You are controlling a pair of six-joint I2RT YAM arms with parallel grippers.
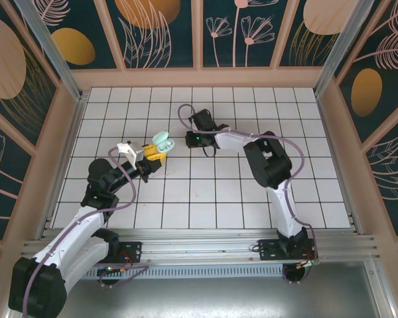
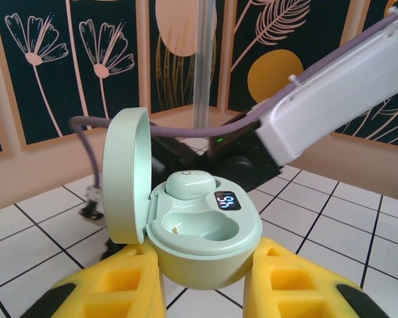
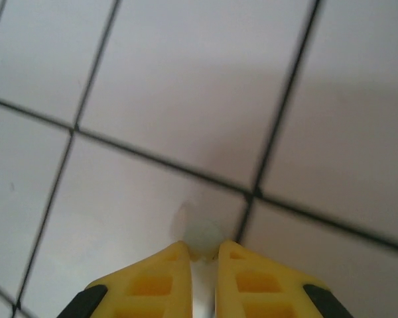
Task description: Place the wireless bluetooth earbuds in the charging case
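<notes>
My left gripper (image 2: 205, 285) is shut on the pale mint charging case (image 2: 205, 245) and holds it well above the tiles, its lid (image 2: 126, 175) standing open to the left. One mint earbud (image 2: 189, 183) sits in the case's far socket; the near socket is bare, and a small lit display shows beside it. From above, the case (image 1: 161, 140) is left of centre, in the left gripper (image 1: 152, 156). My right gripper (image 3: 203, 255) points down at the floor, shut on a second mint earbud (image 3: 204, 235) that rests on a white tile. The right gripper (image 1: 205, 144) is just right of the case.
The right arm (image 2: 331, 99) crosses close behind the case, with its purple cable (image 2: 179, 129) looping past. White tiled floor (image 1: 252, 192) lies all round, fenced by patterned walls (image 1: 199, 33) and metal posts (image 1: 50, 46).
</notes>
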